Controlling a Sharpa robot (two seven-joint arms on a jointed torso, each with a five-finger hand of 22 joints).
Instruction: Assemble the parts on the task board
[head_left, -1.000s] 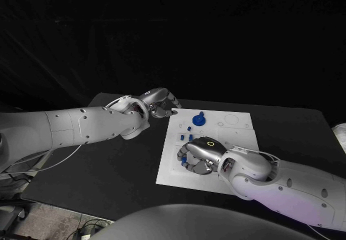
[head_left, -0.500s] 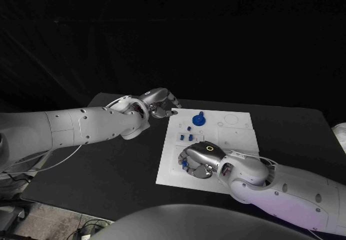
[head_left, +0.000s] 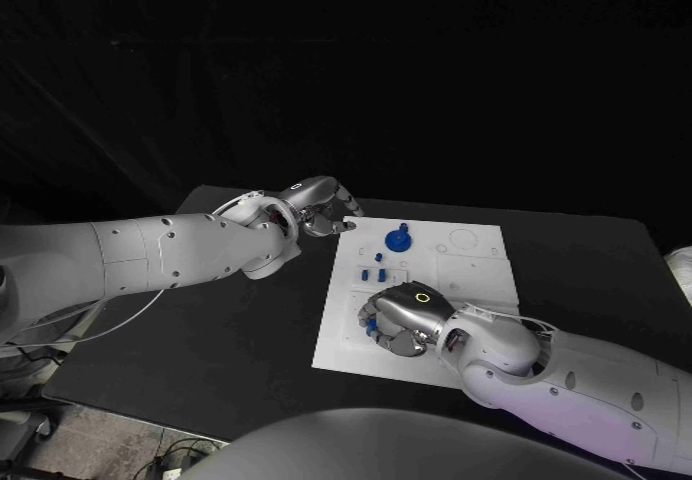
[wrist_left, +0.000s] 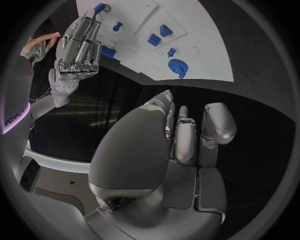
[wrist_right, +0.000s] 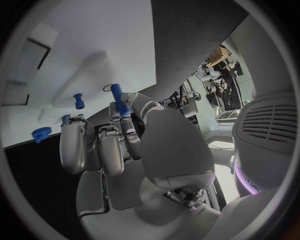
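Right hand (head_left: 400, 318) is down over the near left part of the task board (head_left: 476, 268), fingers curled in, and the right wrist view shows a blue peg (wrist_right: 118, 100) standing up just past its fingertips (wrist_right: 119, 131). Whether the fingers actually pinch that peg or merely sit against it, I cannot tell. Left hand (head_left: 320, 206) hangs just off the board's far left corner over the black table (head_left: 245, 330), fingers drawn in with nothing between them.

Out across the white board: a blue gear (head_left: 398, 239) lies flat near the far end, left of an outlined circle. Nearer, two small blue blocks (wrist_left: 159, 35) sit close together, with a small blue pin (wrist_left: 171, 51) beside them and a stubby blue peg (wrist_right: 79, 101) apart on the plate.
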